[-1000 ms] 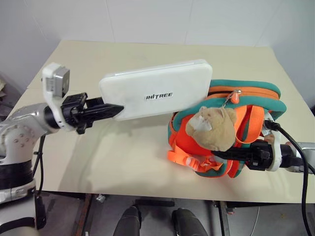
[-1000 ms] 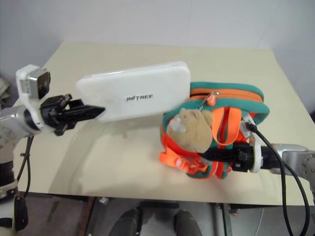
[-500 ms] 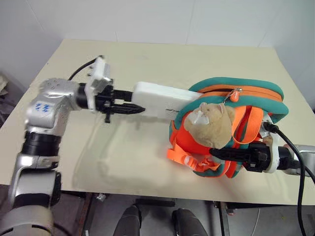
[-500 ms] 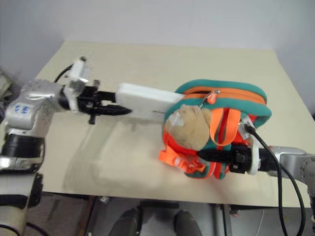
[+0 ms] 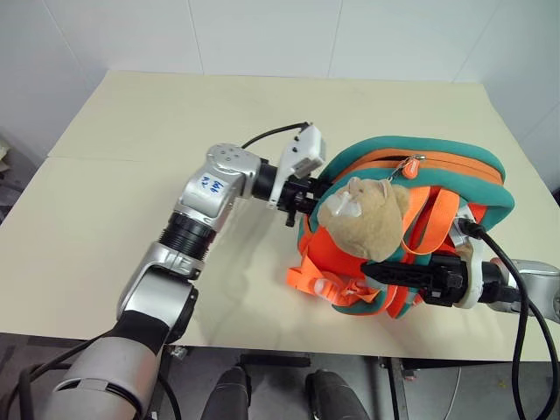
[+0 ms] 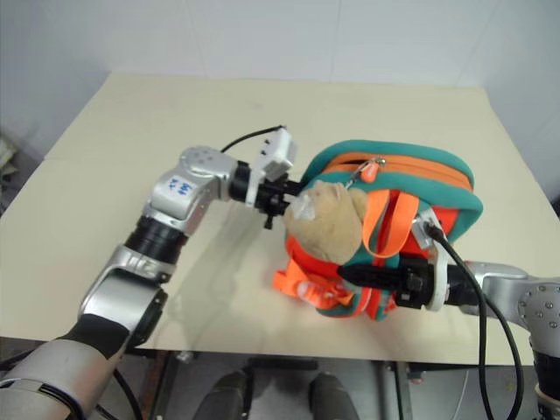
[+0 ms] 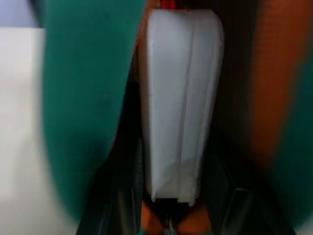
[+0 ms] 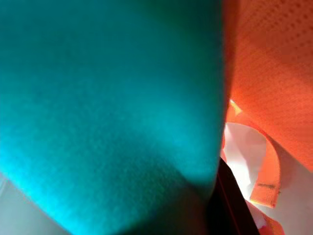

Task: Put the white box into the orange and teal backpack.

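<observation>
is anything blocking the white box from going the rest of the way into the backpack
Nothing visible does. The left gripper is at the opening of the orange and teal backpack, and its wrist view shows the white box already between the teal rim and the orange lining. The plush bear hangs outside, beside the opening.

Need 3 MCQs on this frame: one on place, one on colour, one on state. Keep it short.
1. Where is the white box?
A. lying on the table
B. inside the orange and teal backpack
C. on the floor

2. What colour is the trim around the backpack's opening?
A. teal
B. black
C. yellow

3. What is the left gripper doing?
A. jaws wide open over the table
B. jaws shut on a strap
C. jaws shut on the white box

Key: 1 B, the left wrist view shows the box between teal and orange walls. 2 A, a teal band rims the orange body. 3 C, the dark jaws flank the box's near end.
</observation>
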### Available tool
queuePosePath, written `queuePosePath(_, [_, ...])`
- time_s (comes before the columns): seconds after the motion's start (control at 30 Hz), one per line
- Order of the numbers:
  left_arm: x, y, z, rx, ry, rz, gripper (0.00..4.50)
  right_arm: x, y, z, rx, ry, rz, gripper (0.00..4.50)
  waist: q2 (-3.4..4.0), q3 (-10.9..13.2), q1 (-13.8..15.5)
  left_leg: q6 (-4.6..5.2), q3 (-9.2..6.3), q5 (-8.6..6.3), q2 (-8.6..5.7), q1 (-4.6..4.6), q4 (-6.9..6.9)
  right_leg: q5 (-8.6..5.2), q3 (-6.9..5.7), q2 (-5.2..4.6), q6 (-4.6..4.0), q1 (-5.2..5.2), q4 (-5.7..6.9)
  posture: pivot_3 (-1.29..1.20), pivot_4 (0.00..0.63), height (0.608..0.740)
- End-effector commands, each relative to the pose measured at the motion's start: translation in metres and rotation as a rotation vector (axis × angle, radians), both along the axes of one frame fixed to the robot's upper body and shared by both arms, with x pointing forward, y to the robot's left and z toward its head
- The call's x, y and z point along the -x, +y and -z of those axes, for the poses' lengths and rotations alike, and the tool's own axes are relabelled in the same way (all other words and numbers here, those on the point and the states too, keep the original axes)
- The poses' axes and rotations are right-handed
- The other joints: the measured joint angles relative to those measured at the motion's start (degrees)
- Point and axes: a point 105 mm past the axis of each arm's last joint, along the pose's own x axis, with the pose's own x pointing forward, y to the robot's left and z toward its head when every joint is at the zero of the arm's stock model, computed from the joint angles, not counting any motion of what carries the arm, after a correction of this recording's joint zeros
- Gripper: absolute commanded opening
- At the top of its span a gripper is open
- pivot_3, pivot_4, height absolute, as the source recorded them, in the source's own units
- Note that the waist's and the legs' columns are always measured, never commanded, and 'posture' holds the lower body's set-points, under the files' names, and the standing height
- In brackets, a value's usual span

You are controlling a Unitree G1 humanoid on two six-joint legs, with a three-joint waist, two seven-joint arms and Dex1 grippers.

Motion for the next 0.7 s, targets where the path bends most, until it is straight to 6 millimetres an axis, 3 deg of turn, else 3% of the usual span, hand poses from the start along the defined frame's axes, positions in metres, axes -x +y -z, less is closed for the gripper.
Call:
queuePosePath(0.03, [0.012, -0.019, -0.014, 0.048, -0.054, 0.063, 1.24, 0.004, 0.005, 0.0, -0.002, -0.011, -0.016, 0.02, 0.0, 0.0, 0.0, 0.0, 0.0, 0.0, 0.0, 0.0, -0.01, 0.0, 0.0, 0.0, 0.0, 0.0, 0.0, 0.0, 0.15, 0.74])
queuePosePath(0.07, [0.011, -0.017, -0.017, 0.059, -0.054, 0.055, 1.24, 0.004, 0.005, 0.0, -0.003, -0.01, -0.016, 0.02, 0.0, 0.0, 0.0, 0.0, 0.0, 0.0, 0.0, 0.0, -0.01, 0.0, 0.0, 0.0, 0.0, 0.0, 0.0, 0.0, 0.15, 0.74])
queuePosePath(0.13, [0.009, -0.008, -0.027, 0.087, -0.047, 0.028, 1.98, 0.004, 0.005, 0.0, -0.006, -0.01, -0.015, 0.02, 0.0, 0.0, 0.0, 0.0, 0.0, 0.0, -0.01, 0.0, -0.01, 0.0, 0.0, -0.01, 0.0, 0.0, 0.0, 0.0, 0.15, 0.74])
queuePosePath(0.27, [0.005, 0.035, -0.047, 0.134, -0.065, -0.037, 3.12, 0.001, 0.005, 0.001, -0.009, -0.009, -0.012, 0.02, 0.01, 0.0, -0.6, 0.0, 0.0, 0.0, 0.02, 0.0, 0.0, 0.0, 0.02, 0.01, 0.01, -0.03, 0.05, 0.0, 0.15, 0.74])
queuePosePath(0.37, [0.012, 0.065, -0.047, 0.114, -0.053, -0.033, 3.94, 0.001, 0.006, 0.002, -0.014, -0.009, -0.014, 0.02, 0.04, 0.0, -0.9, -0.04, 0.05, 0.03, 0.13, 0.07, -0.11, 0.0, 0.06, 0.11, 0.0, -0.09, 0.11, 0.0, 0.15, 0.74])
queuePosePath(0.5, [0.028, 0.098, -0.043, 0.063, -0.052, -0.022, 3.94, 0.001, 0.008, 0.006, -0.018, -0.002, -0.017, 0.02, 0.06, 0.0, -0.4, -0.09, 0.02, 0.05, 0.15, 0.08, -0.11, 0.0, 0.04, 0.11, -0.01, -0.07, 0.09, 0.0, 0.15, 0.74])
queuePosePath(0.6, [0.038, 0.101, -0.048, 0.09, -0.058, -0.002, 3.94, 0.0, 0.008, 0.007, -0.018, 0.0, -0.02, 0.02, 0.04, 0.0, 0.3, -0.06, -0.11, 0.05, 0.14, 0.04, 0.0, 0.0, -0.02, 0.01, -0.01, 0.02, 0.08, 0.0, 0.15, 0.74])
queuePosePath(0.7, [0.064, 0.094, -0.061, 0.163, -0.044, 0.088, 3.94, -0.003, 0.01, 0.008, -0.02, 0.002, -0.029, 0.02, 0.04, 0.0, 0.5, -0.04, -0.11, 0.06, 0.15, 0.04, 0.02, 0.02, 0.0, -0.01, 0.03, 0.07, 0.06, 0.0, 0.15, 0.74])
